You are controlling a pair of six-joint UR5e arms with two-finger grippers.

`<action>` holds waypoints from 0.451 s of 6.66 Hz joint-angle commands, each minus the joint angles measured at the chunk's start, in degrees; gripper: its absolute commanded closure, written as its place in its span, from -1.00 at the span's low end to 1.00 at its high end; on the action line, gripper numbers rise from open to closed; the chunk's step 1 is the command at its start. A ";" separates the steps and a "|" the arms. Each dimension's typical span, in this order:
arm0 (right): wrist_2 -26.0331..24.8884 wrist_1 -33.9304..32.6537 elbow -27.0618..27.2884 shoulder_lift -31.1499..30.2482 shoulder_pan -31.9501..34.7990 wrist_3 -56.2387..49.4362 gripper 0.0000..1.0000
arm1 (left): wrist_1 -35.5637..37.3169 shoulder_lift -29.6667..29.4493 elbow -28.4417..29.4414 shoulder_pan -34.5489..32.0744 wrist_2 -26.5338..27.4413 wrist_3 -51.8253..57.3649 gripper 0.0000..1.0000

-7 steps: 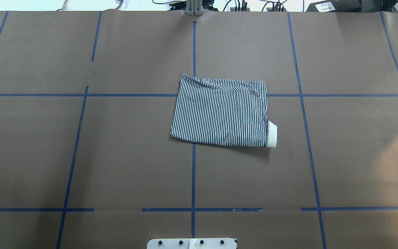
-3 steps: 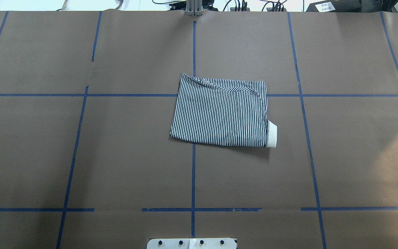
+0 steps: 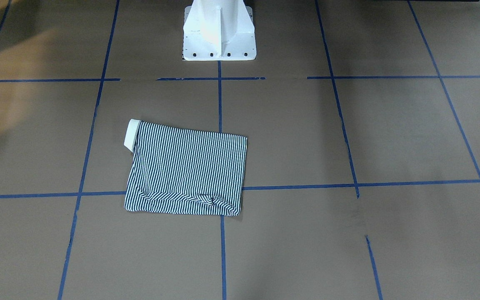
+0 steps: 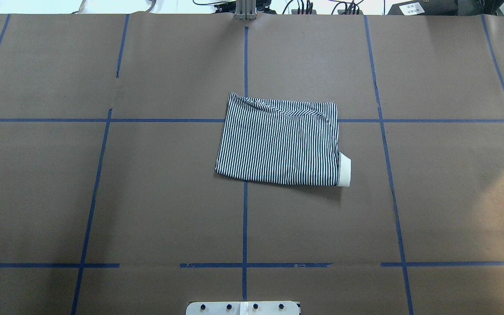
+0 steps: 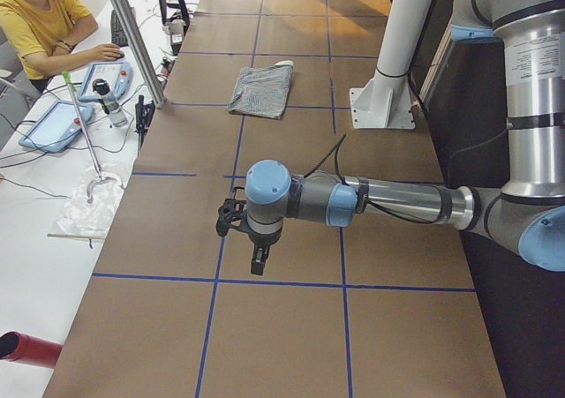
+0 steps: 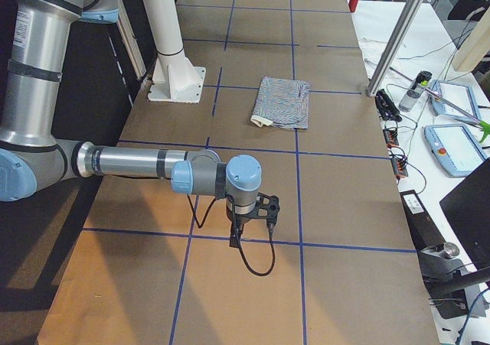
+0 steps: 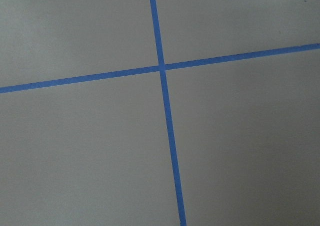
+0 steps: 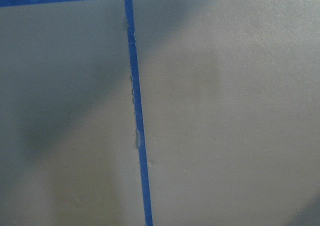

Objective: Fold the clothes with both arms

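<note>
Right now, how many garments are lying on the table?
1: the folded striped shirt lies near the middle of the table, its white collar poking out toward the robot's right. Nothing seems hidden beneath it.

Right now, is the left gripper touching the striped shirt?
Apart. The exterior left view shows the left gripper over the table, well short of the striped shirt.

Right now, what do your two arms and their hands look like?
The left arm and right arm are silver-grey tubes with light blue joint caps and black cables. The left hand and right hand are small, black and clawed. No markings are legible.
</note>
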 commanded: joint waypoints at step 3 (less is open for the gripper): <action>0.06 0.09 -0.12 0.00 -0.01 0.00 -1.00 | -0.88 -0.05 -0.01 0.03 -0.01 -0.02 -1.00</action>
